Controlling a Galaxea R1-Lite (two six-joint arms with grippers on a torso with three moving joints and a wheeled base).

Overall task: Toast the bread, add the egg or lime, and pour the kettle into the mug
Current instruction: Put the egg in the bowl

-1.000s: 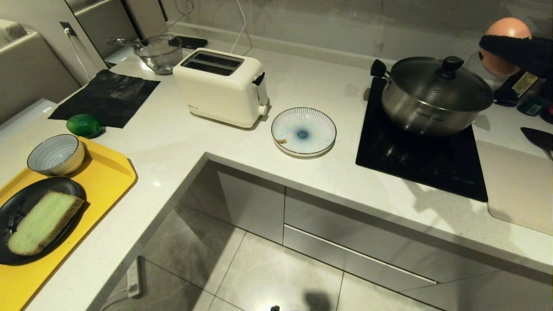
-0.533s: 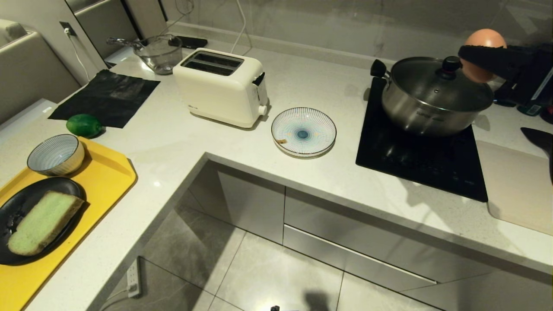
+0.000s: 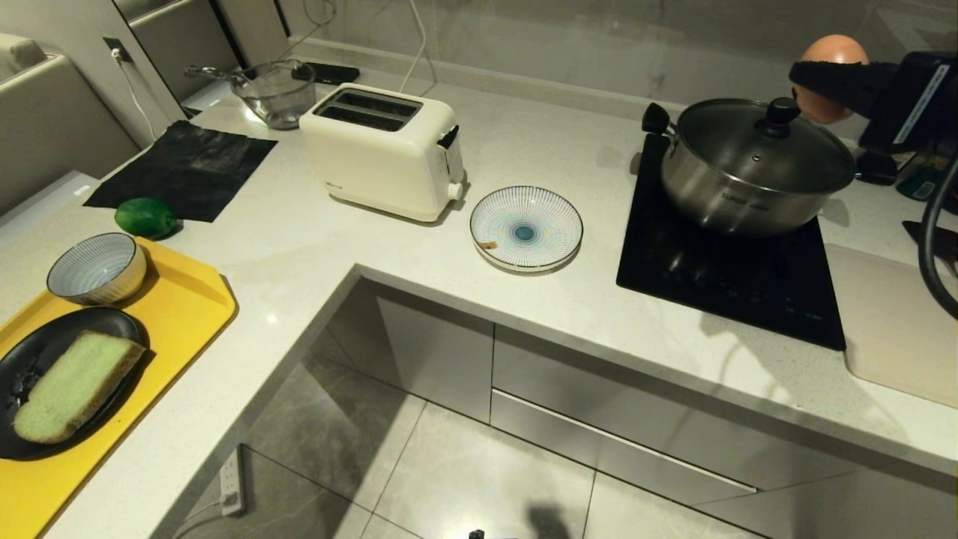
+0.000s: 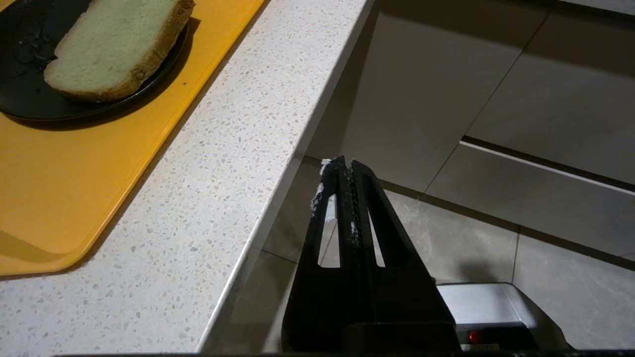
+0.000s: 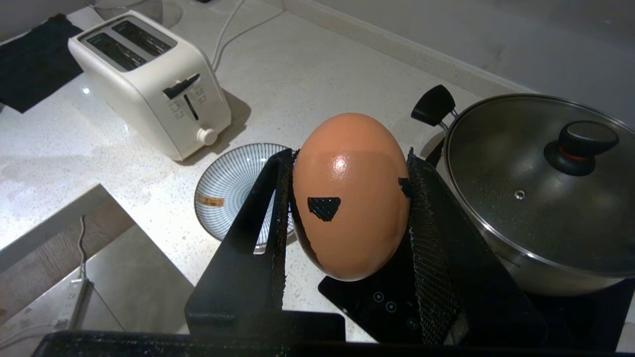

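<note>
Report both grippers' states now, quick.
Left gripper: shut, empty, parked beside the counter edge.
Right gripper: shut on the egg, held in the air near the lidded pot.

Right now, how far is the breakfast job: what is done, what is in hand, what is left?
Done: nothing visible; the bread lies on its black plate, the toaster slots empty. In hand: the right pincer holds the egg above the lidded pot. Left: toasting, placing the egg. Kettle and mug are out of view.

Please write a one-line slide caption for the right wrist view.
Right gripper holds the egg above the counter, between the lidded pot and the striped plate, toaster beyond.
</note>
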